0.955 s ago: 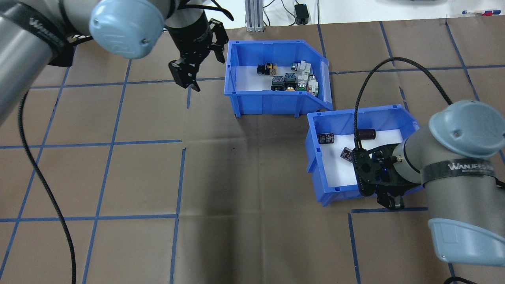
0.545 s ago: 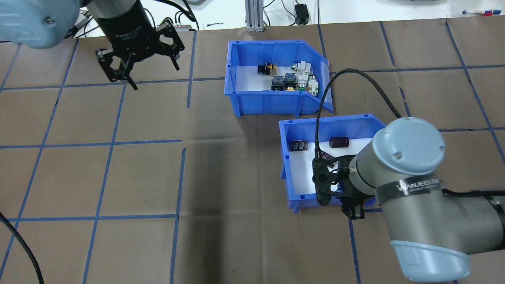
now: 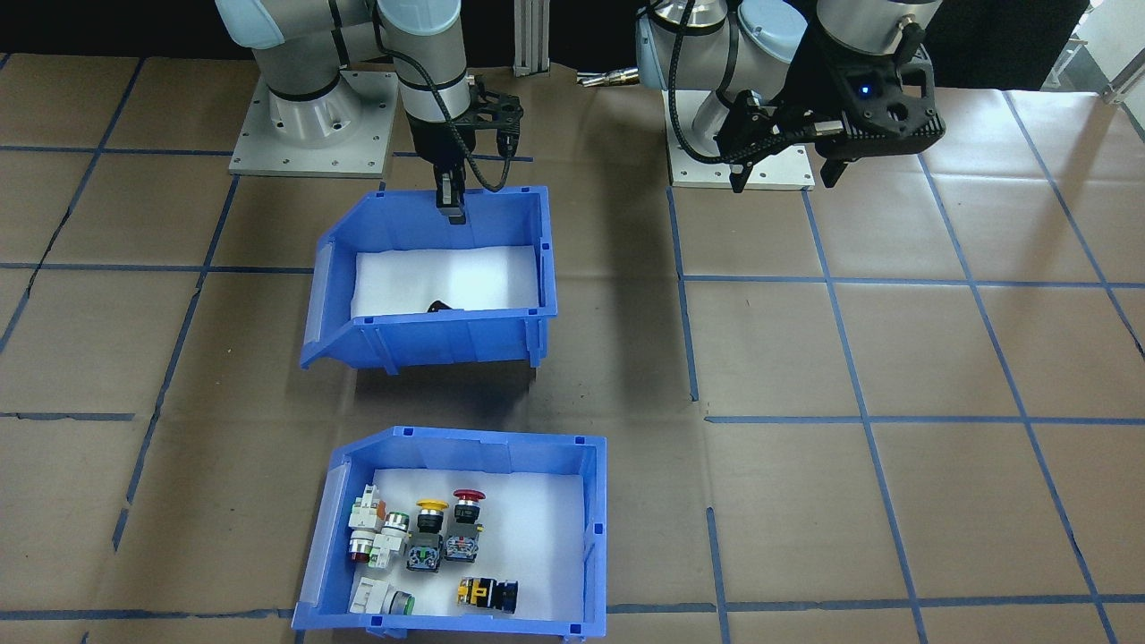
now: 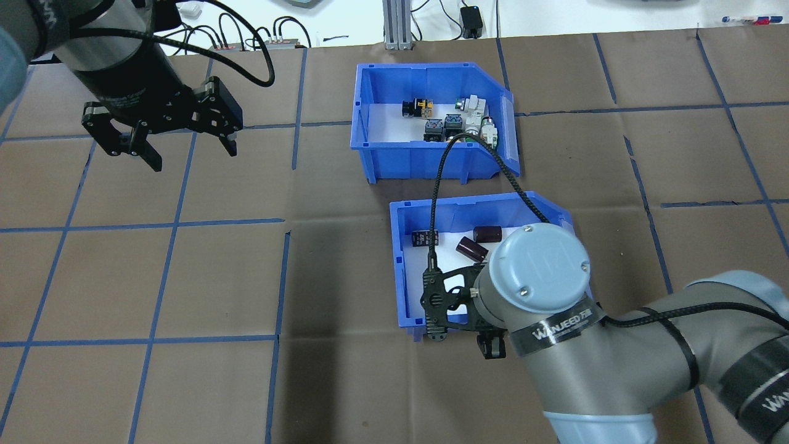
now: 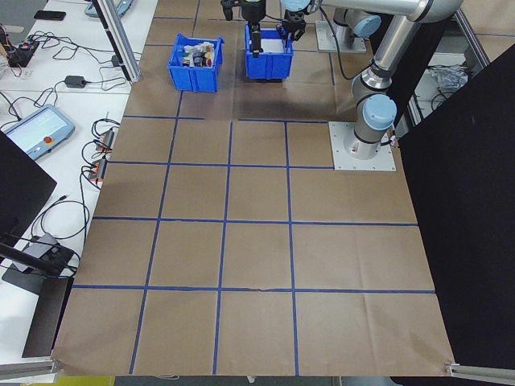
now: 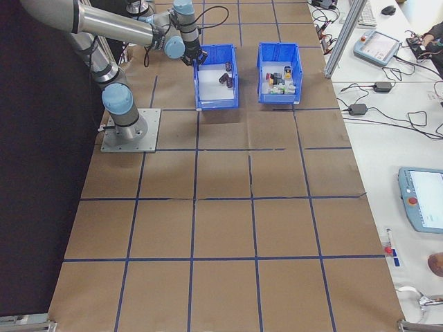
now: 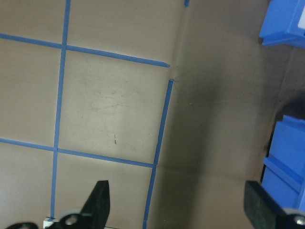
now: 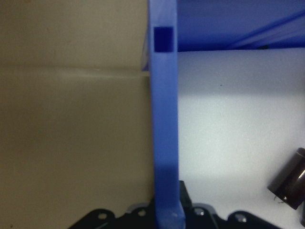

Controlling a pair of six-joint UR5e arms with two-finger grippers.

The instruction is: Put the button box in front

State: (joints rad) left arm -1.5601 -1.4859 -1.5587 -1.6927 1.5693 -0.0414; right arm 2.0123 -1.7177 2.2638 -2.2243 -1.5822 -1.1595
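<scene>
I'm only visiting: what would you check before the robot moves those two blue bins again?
1. Right gripper shut on the robot-side wall of the blue plastic bin with black cylinders: ok.
2. Blue plastic button box of coloured push-buttons sits farther from the robot: ok.
3. Gap between bins: ok.
4. Left gripper open, clear of both: ok.
5. Held bin lifted or dragging: cannot tell.

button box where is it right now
In the overhead view the button box sits on the table at the far side, just right of centre. It lies directly beyond the other blue bin, whose near wall the right gripper clamps; nothing touches the button box.
</scene>
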